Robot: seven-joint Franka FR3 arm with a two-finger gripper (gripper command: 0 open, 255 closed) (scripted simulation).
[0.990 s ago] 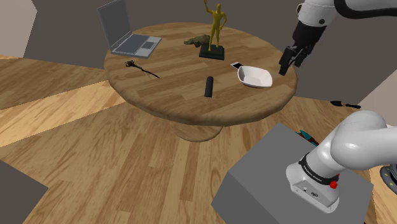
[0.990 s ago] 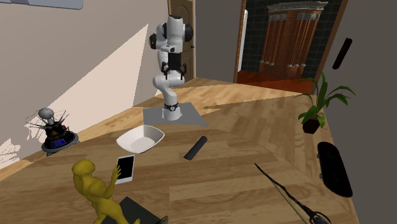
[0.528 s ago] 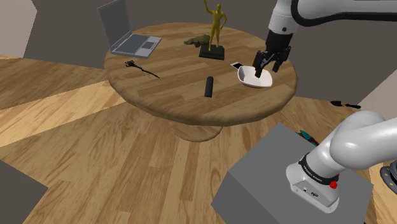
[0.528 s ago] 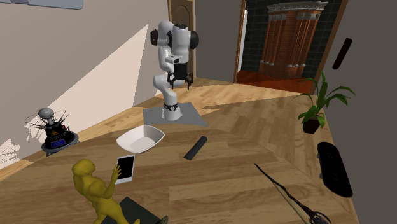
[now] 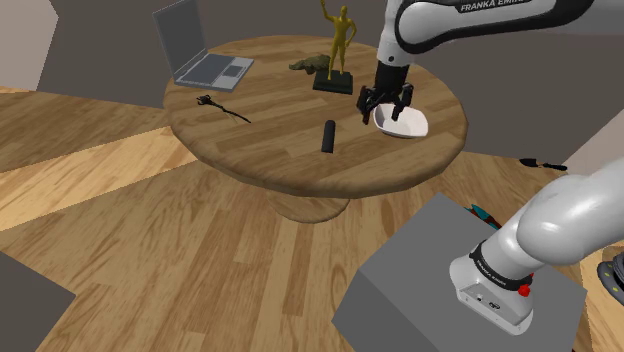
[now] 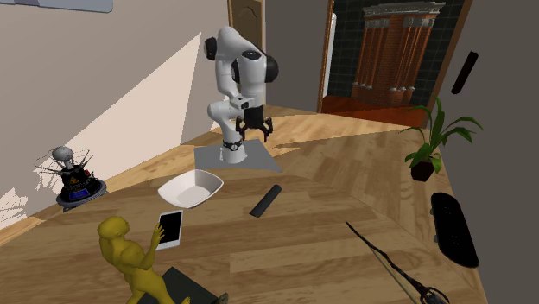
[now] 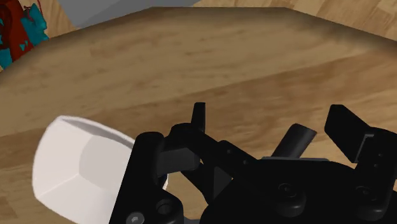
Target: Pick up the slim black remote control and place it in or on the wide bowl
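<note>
Wood tabletop [image 5: 300, 165] carries everything. From the shoulder view's left come a laptop [image 5: 200, 55], well apart from the fingers, then the remote [image 5: 327, 136]. It lies flat on bare wood, left of the fingers and nearer the camera, apart from them and untouched. Next is the gripper [image 5: 387, 110], pointing down with its fingers spread wide and nothing between them, over the left rim of the bowl [image 5: 408, 124].

In the second exterior view the bowl [image 6: 192, 188] and the remote [image 6: 266, 200] lie on the table, with the spread gripper [image 6: 255, 131] higher in the picture.

In the wrist view the white bowl [image 7: 70, 165] lies outside the gap, beside one finger [image 7: 199, 118]. A slim dark shape, seemingly the remote [image 7: 298, 139], shows on the table beyond the gap, closer to the other finger [image 7: 347, 127].

Lettering on the arm [image 5: 440, 20] begins "FRANKA EMI".
</note>
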